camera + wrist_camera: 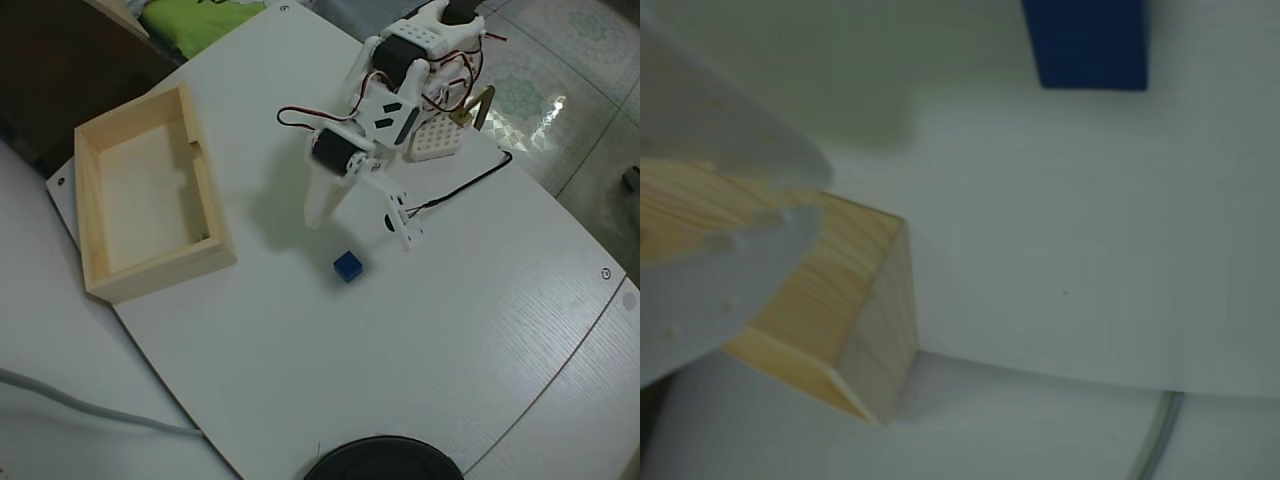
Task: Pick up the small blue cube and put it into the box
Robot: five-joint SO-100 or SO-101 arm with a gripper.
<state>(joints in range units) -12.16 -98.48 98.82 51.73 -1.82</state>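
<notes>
1. Cube first: the small blue cube is sitting on the bare white worktop near its middle, touching nothing, in the overhead view.
2. The pincer is hanging just beyond the cube, toward the worktop's far edge where the arm's base is standing; the cube is lying just past the fingertips and roughly between them, apart from both.
3. The pincer is standing spread: one long white finger is pointing down to the left of the cube in the overhead view, the other is reaching to the cube's right, with a clear gap between them. It is holding nothing.
4. In the wrist view the cube is showing at the top edge as a blurred dark blue block, partly cut off, while a pale finger is filling the left side.
5. The box of pale wood is lying near the worktop's left edge in the overhead view, well apart from the cube; its inside is looking bare.
6. In the wrist view a corner of the box is appearing behind the finger.
7. A white perforated block is resting beside the arm's base near the far edge.
</notes>
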